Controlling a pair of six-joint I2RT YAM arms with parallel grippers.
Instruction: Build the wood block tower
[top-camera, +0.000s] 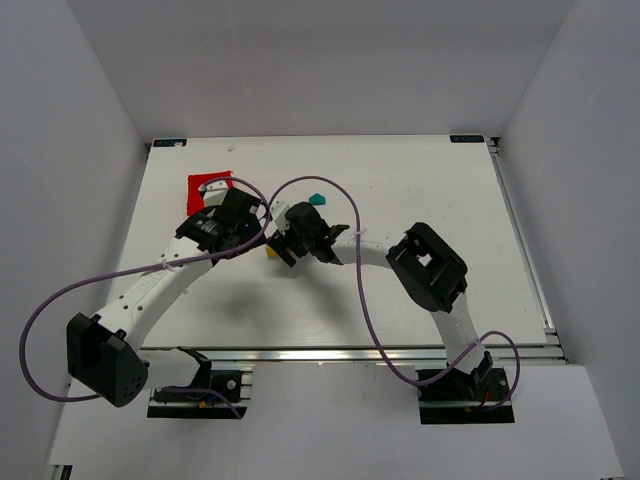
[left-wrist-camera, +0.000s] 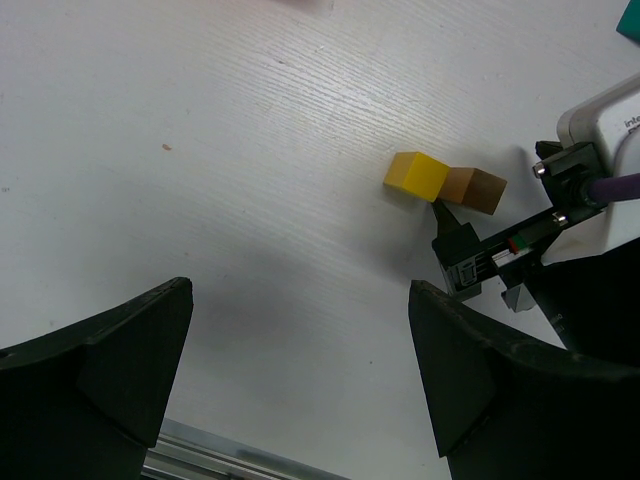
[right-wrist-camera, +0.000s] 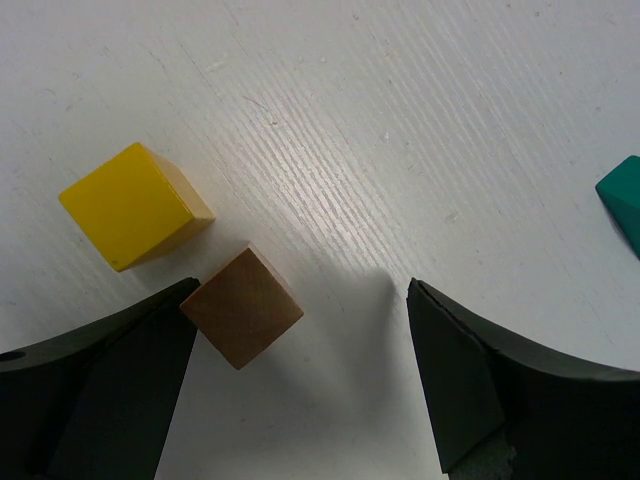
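Observation:
No tower stands in view; the wood blocks lie singly on the white table. A yellow block (right-wrist-camera: 135, 205) and a brown block (right-wrist-camera: 243, 307) sit corner to corner, and a teal block (right-wrist-camera: 625, 200) lies apart at the right edge. My right gripper (right-wrist-camera: 300, 350) is open low over the table, and the brown block rests just inside its left fingertip (right-wrist-camera: 150, 330). My left gripper (left-wrist-camera: 300, 340) is open over bare table with nothing between its fingers. It stands short of the yellow block (left-wrist-camera: 418, 175) and the brown block (left-wrist-camera: 478, 188). From above, both grippers meet near the yellow block (top-camera: 272, 252).
A flat red thing (top-camera: 210, 185) lies at the back left, partly under the left arm. The teal block (top-camera: 318, 199) sits behind the right gripper (top-camera: 285, 248). Purple cables loop over both arms. A metal rail (top-camera: 340, 355) edges the table's near side.

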